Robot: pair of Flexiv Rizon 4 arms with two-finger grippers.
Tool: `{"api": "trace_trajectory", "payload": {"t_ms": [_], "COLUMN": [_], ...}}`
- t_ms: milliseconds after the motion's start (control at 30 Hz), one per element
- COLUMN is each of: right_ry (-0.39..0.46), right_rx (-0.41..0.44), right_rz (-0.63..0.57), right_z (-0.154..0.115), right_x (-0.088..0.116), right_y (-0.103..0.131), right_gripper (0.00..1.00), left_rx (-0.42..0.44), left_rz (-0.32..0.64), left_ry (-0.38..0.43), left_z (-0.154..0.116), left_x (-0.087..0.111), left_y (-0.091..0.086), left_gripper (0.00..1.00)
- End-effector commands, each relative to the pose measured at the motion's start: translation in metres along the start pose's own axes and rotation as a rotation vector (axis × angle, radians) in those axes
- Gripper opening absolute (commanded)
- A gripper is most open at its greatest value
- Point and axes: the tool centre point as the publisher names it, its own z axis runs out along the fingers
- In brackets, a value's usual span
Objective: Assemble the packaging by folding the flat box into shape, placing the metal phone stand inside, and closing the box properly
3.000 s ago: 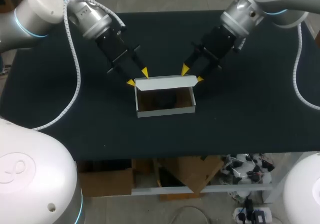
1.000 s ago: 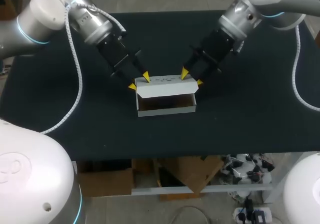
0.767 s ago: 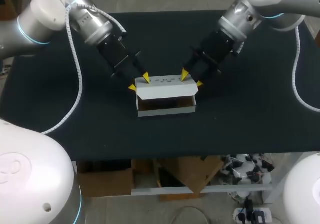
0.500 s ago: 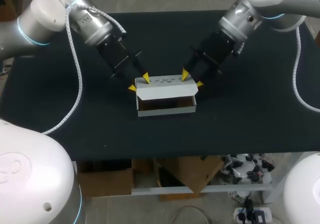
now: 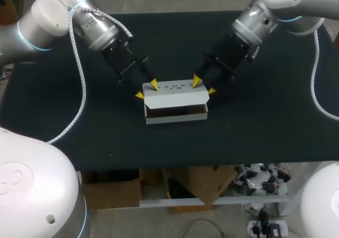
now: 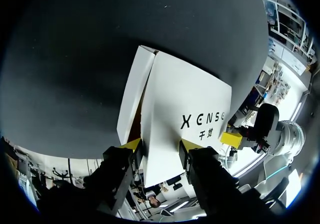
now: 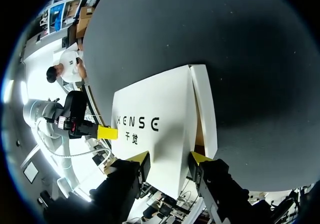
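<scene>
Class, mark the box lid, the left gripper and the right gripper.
box lid (image 5: 176,92): head view, middle of its white face.
left gripper (image 6: 160,145): left wrist view, midway between its yellow tips.
right gripper (image 7: 171,157): right wrist view, midway between its yellow tips.

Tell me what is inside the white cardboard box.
Only a shadowed brown inner wall shows inside the white cardboard box; its half-closed white lid covers the rest, so any phone stand is hidden.

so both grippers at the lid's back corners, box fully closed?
Not closed: head view shows the lid only partway down, the box with its brown interior exposed in front. The left gripper and right gripper are at the lid's back corners.
</scene>
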Motion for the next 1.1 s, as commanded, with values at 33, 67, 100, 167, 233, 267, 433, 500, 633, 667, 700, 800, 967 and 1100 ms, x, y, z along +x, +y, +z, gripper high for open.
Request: {"api": "trace_trajectory", "payload": {"t_ms": [33,67,100,167,233,267,433,500,633,667,700,800,967,1100], "right_ry": [0.002,0.001,0.001,0.000,-0.001,-0.001,-0.003,-0.003,-0.006,-0.006,-0.007,-0.010,-0.018,-0.019], "right_rx": [-0.002,-0.002,-0.002,-0.001,-0.001,-0.001,-0.002,-0.002,-0.006,-0.006,-0.007,-0.009,-0.017,-0.022], "right_rz": [-0.001,-0.001,-0.001,-0.001,-0.002,-0.003,-0.010,-0.013,-0.024,-0.026,-0.028,-0.030,-0.038,-0.044], "right_z": [0.0013,0.0015,0.0017,0.0022,0.0023,0.0023,0.0020,0.0019,0.0020,0.0022,0.0023,0.0032,0.0040,0.0045], "right_x": [-0.0006,-0.0009,-0.0012,-0.0021,-0.0030,-0.0033,-0.0042,-0.0044,-0.0050,-0.0054,-0.0057,-0.0067,-0.0073,-0.0079], "right_y": [-0.0015,-0.0017,-0.0020,-0.0023,-0.0024,-0.0023,-0.0021,-0.0020,-0.0014,-0.0011,-0.0009,0.0001,0.0011,0.0017], "right_gripper": [0.53,0.53,0.53,0.53,0.56,0.57,0.58,0.57,0.58,0.58,0.58,0.58,0.57,0.57], "left_rx": [0.013,0.015,0.016,0.018,0.019,0.019,0.028,0.034,0.044,0.045,0.046,0.052,0.063,0.079], "left_rz": [0.000,0.000,0.000,0.002,0.004,0.005,0.014,0.019,0.026,0.027,0.029,0.035,0.042,0.055], "left_ry": [-0.002,-0.002,-0.002,-0.002,-0.003,-0.003,-0.001,-0.005,-0.009,-0.009,-0.009,-0.008,-0.001,0.000], "left_z": [0.0016,0.0015,0.0014,0.0014,0.0018,0.0019,0.0021,0.0027,0.0034,0.0038,0.0041,0.0046,0.0043,0.0040], "left_x": [-0.0015,-0.0015,-0.0016,-0.0018,-0.0021,-0.0021,-0.0022,-0.0018,-0.0013,-0.0012,-0.0012,-0.0013,-0.0018,-0.0019], "left_y": [0.0018,0.0018,0.0019,0.0018,0.0016,0.0014,0.0008,0.0004,-0.0001,-0.0003,-0.0007,-0.0015,-0.0037,-0.0044], "left_gripper": [0.47,0.47,0.47,0.47,0.47,0.47,0.47,0.47,0.47,0.47,0.47,0.47,0.47,0.48]}}
